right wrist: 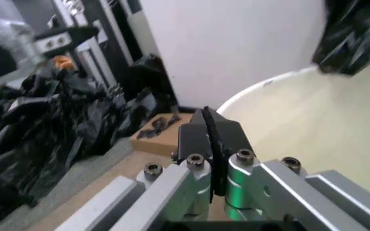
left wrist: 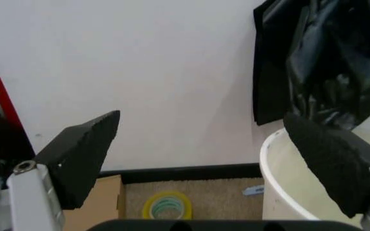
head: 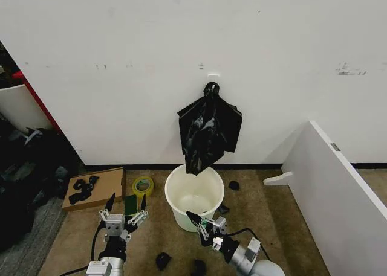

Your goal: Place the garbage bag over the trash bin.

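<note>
Low in the view and closest to the camera, two grippers are hanging well above the brown carpet floor (head: pixel 72 243). The left gripper (head: pixel 124 210) is sitting in front of a yellow tape roll (head: pixel 143 185) and a green block (head: pixel 130 205). Its fingers (left wrist: pixel 82 154) are spreading wide apart and holding nothing. The right gripper (head: pixel 199 223) is pointing at the front wall of the trash bin (head: pixel 194 197), very near it. Its fingers (right wrist: pixel 207 137) are pressing together with nothing between them.

The white trash bin is standing upright on the floor, close to the white wall (head: pixel 121 46). Its inside is looking bare and white.

The garbage bag (head: pixel 209 132) is hanging on the wall from a small hook above the bin. It is black, shiny and crinkled, and its lowest tip is dangling right over the back rim of the bin. I cannot tell if the tip is touching the rim.

A flat cardboard box (head: pixel 97 187) is lying near the wall on the left side of the floor, with black scraps on top. More small black scraps are lying on the floor around the bin. A white board (head: pixel 338 185) is leaning at the right side
</note>
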Controlling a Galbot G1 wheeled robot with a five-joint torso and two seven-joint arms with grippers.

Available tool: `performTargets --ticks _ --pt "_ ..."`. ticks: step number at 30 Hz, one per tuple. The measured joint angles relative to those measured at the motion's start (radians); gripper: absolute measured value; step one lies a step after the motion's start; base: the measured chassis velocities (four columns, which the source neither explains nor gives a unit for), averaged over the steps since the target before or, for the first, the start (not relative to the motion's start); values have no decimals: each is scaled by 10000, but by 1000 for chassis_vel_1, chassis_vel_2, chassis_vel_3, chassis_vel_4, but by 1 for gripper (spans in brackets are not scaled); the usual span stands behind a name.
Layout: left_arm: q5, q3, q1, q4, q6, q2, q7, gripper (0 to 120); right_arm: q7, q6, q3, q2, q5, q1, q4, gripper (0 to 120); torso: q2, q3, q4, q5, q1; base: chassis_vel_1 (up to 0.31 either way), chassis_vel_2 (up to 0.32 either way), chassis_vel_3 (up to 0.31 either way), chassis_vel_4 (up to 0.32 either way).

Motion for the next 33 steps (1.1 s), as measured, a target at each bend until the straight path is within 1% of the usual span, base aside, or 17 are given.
performTargets --ticks 3,6,8,9,11,13,15,16,19,21,23,25,26,27,30,32,33 --pt "-11 62 -60 -69 77 189 28 100 141 -67 149 70 69 71 86 0 0 0 0 0 0 0 0 0 0" --pt "-157 212 -338 -190 346 850 128 100 394 -194 486 155 185 124 305 0 0 0 1 -1 0 0 0 0 0" --pt "-415 285 -606 -263 569 1433 179 100 693 -308 713 202 213 109 571 7 0 0 -2 -2 0 0 0 0 0" --pt "-415 285 -606 -263 569 1433 179 100 693 -308 713 202 213 109 571 7 0 0 -2 -2 0 0 0 0 0" --pt "-741 277 -916 -346 785 2163 214 100 1321 -535 872 258 71 160 992 17 0 0 -7 -3 0 0 0 0 0" --pt "-1117 219 -1285 -391 955 2827 232 100 1915 -822 950 276 -289 358 1453 25 0 0 5 3 0 0 0 0 0" --pt "-1611 278 -1964 -302 1146 3450 276 100 2276 -1043 1092 216 -616 501 1767 34 0 0 3 -2 0 0 0 0 0" --pt "-1611 278 -1964 -302 1146 3450 276 100 2276 -1043 1092 216 -616 501 1767 34 0 0 3 -2 0 0 0 0 0" --pt "-2712 665 -3381 87 1405 4340 530 100 2565 -1273 1295 62 -718 690 1968 47 0 0 -3 -2 1 0 0 0 0" --pt "-3494 1192 -4433 522 1486 4908 1030 100 2609 -1317 1419 10 -718 723 1971 57 -1 0 -3 -1 0 0 0 0 0" --pt "-3781 1489 -4873 740 1487 5120 1228 100 2610 -1321 1470 6 -717 715 1975 60 0 1 -2 -2 1 0 0 0 0" --pt "-4374 2656 -6225 1384 1487 5541 1627 100 2608 -1326 1579 36 -714 635 2019 68 -1 1 5 -1 1 0 0 0 0" --pt "-4598 3292 -7020 1721 1486 5680 1799 100 2604 -1327 1613 79 -715 587 2053 73 -1 1 -1 -5 1 0 0 0 0" --pt "-4763 3857 -7724 2058 1491 5778 1896 100 2600 -1328 1638 129 -721 553 2076 77 0 0 -9 -3 1 0 0 0 0" --pt "-5347 5445 -9671 3169 1572 5889 2071 100 2577 -1328 1661 242 -749 529 2093 88 -1 1 -7 -3 1 0 0 0 0" --pt "-5411 5565 -9826 3259 1579 5883 2081 100 2571 -1328 1661 252 -752 534 2094 90 -1 2 -6 -3 2 0 0 0 0" --pt "-5703 6126 -10533 3742 1619 5792 2119 100 2535 -1328 1658 279 -756 552 2094 96 0 1 1 2 1 0 0 0 0"
